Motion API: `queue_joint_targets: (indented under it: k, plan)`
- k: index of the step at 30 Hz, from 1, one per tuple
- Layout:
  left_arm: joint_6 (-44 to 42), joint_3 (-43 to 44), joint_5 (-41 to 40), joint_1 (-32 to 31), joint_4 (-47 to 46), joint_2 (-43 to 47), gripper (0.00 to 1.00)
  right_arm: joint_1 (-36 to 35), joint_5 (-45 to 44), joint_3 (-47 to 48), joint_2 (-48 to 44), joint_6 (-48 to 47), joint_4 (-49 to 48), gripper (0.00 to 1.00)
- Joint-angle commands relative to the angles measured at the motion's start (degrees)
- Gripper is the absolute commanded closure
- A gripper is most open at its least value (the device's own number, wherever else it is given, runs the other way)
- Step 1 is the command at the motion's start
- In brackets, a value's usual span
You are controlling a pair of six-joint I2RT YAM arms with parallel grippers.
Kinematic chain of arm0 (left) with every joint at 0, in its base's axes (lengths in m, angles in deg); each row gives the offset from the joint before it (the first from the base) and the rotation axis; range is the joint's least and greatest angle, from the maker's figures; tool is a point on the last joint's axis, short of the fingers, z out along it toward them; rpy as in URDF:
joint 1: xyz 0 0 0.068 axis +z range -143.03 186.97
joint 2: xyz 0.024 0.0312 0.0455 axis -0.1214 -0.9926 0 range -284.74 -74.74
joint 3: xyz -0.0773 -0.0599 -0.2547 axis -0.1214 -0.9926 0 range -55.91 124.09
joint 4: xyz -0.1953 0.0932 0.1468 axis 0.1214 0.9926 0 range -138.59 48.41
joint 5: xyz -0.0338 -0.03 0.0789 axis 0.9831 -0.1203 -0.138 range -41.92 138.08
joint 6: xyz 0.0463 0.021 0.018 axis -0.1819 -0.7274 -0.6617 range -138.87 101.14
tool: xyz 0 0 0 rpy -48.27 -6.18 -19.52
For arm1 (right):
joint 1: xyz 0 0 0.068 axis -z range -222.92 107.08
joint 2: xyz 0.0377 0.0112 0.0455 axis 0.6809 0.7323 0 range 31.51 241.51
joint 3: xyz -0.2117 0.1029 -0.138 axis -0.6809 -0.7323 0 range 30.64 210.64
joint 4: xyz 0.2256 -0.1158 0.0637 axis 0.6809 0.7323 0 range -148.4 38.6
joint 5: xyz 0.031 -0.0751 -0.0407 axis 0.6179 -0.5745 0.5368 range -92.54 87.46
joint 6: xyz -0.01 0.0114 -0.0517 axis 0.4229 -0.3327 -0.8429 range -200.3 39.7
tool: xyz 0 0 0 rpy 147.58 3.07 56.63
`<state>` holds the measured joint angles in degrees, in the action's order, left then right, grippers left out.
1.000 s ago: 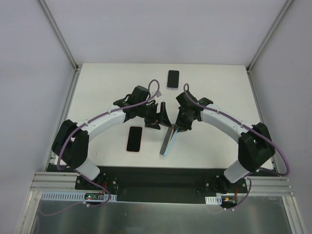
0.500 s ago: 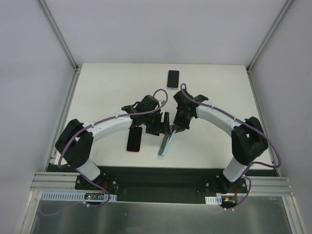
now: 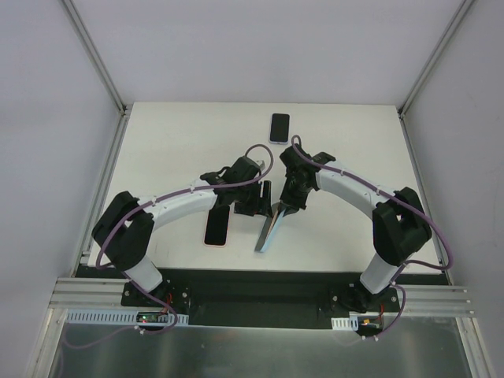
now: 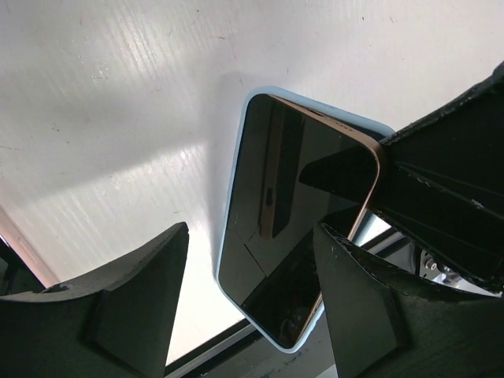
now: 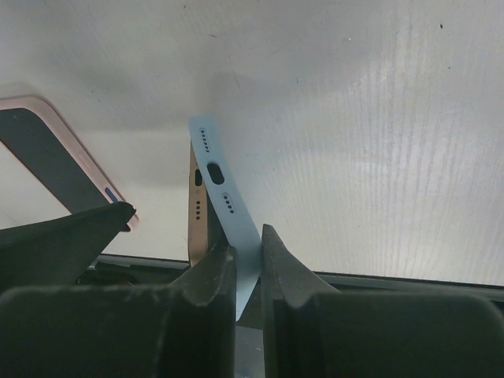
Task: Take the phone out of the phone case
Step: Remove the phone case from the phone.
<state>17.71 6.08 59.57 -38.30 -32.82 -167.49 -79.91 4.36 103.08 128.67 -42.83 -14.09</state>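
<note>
With the right hand (image 5: pixel 246 264) clamped on the bottom edge of the blue case (image 5: pixel 227 201) and the left hand (image 4: pixel 253 303) spread wide around the phone (image 4: pixel 295 197) without gripping it, the phone, tilted up between both hands and seemingly partly peeled loose, could slip onto the surface (image 4: pixel 118 94).

We see the phone (image 4: pixel 283 236) faced in glossy black glass that mirrors what is around it, with a shiny gold-toned metal rim. The phone case (image 5: pixel 228 209) looks like smooth, matt, pale-blue plastic. The table (image 4: pixel 118 102) is white, with a fine ribbed grain and a soft sheen. The left gripper (image 4: pixel 250 228) and right gripper (image 5: pixel 248 240) look like matt black plastic, faintly textured.
</note>
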Motion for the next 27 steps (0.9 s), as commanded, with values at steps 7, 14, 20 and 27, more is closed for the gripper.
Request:
queue_joint_targets:
  k: [7,14,20,27]
  plan:
    - [0.16,-2.05,-0.68,-2.45,-2.85,6.53,0.37,-0.10,2.59,2.61,0.31,1.64,1.04,0.99]
    - [-0.54,-1.71,-1.72,-3.68,-3.99,4.69,0.37,-0.18,2.86,2.53,0.48,1.90,0.77,0.99]
    - [-1.77,-0.83,-6.82,-4.56,-3.90,1.87,0.41,-0.10,3.21,2.35,0.04,2.16,0.60,0.99]
    - [-3.18,-0.39,-11.13,-5.43,-3.99,0.38,0.43,-0.10,3.65,2.26,0.22,2.25,0.25,0.98]
